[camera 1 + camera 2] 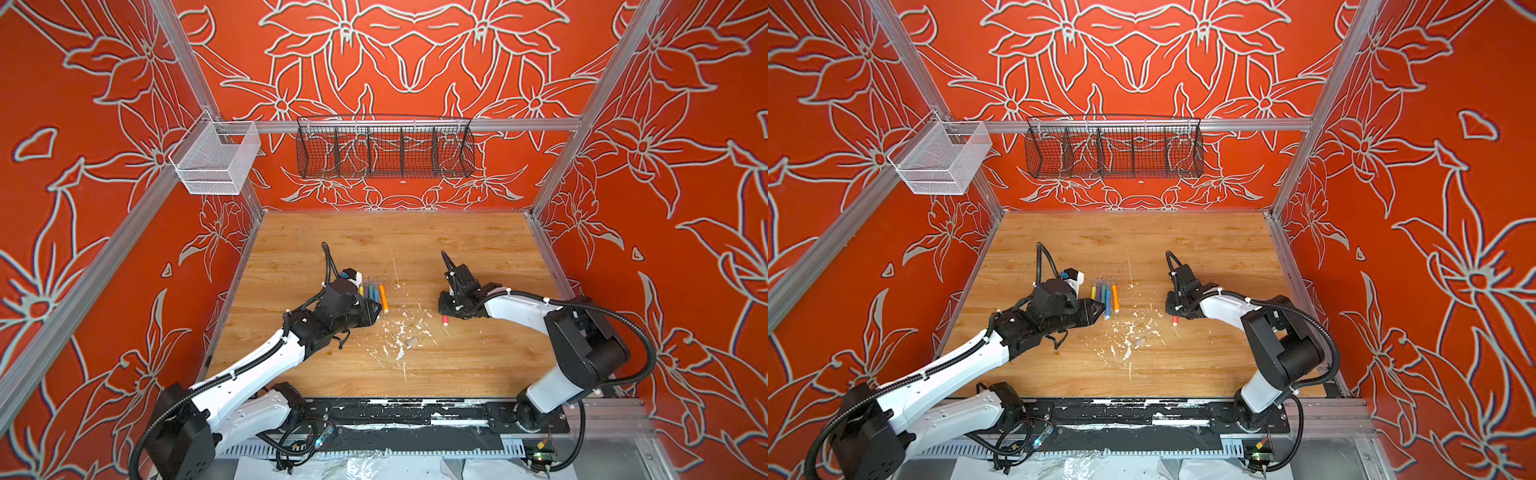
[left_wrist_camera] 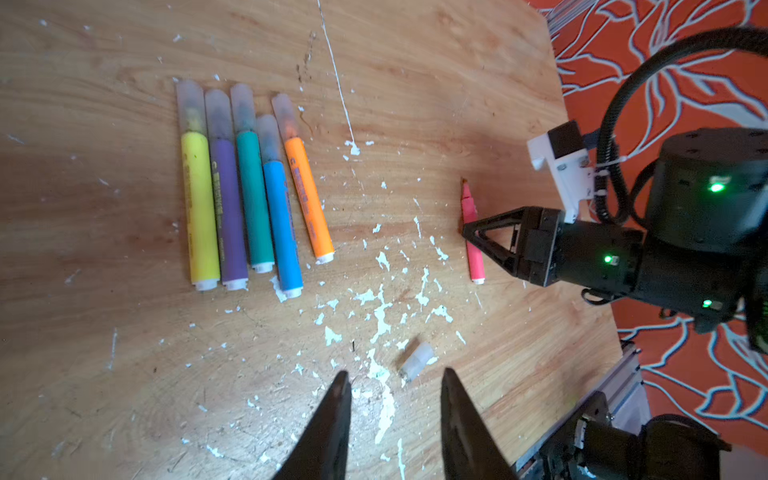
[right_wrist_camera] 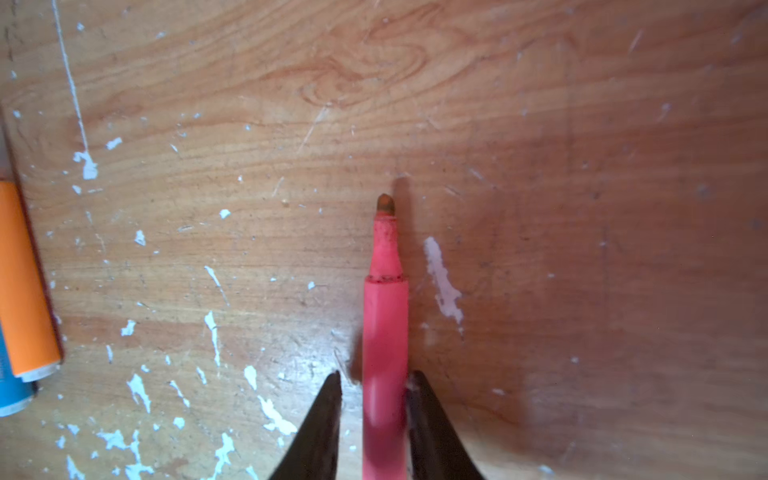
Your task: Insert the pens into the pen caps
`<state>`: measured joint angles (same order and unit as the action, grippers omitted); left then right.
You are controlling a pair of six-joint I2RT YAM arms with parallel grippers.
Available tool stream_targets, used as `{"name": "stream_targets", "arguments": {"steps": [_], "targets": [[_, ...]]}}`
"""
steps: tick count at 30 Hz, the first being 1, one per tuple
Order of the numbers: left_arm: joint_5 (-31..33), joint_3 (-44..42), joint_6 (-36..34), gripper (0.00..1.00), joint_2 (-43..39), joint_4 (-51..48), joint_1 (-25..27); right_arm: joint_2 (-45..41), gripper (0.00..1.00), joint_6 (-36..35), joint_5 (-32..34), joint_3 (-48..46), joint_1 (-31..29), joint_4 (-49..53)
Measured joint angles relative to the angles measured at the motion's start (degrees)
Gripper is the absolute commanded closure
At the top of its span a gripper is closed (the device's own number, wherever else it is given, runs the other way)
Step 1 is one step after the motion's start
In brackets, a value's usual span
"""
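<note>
Straddling the pink-red pen (image 3: 384,324) lying flat on the table (image 3: 582,124), my right gripper (image 3: 376,374) has one pad touching, the other just off, so a lopsided squeeze could roll it askew, while my left gripper (image 2: 395,372) hangs spread and empty near the loose cap (image 2: 417,359).

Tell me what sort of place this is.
Likely a robot test enclosure: aluminium rails frame orange floral-printed walls around a paint-flecked wooden tabletop, two black-and-white robot arms mounted in front.
</note>
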<state>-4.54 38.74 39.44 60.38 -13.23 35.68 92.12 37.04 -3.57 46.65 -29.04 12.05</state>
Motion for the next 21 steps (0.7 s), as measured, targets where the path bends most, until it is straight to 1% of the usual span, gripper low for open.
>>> {"name": "stream_targets", "arguments": {"steps": [4,12,16,21], "targets": [[1.7,-0.2,1.4,0.66,2.4,1.7,2.1,-0.1,0.74,2.6,-0.2,-1.5,-3.0,-4.3],[3.4,0.0,2.8,0.66,8.3,4.4,5.3,-0.2,0.73,7.0,-0.5,-3.1,-9.3,-9.5],[3.6,0.7,3.0,0.66,10.6,4.8,6.2,-0.3,0.68,8.2,-0.5,-3.1,-11.3,-10.8],[3.7,2.1,3.1,0.66,12.2,5.2,6.8,-0.6,0.61,8.5,-0.5,-3.1,-11.4,-11.5]]}}
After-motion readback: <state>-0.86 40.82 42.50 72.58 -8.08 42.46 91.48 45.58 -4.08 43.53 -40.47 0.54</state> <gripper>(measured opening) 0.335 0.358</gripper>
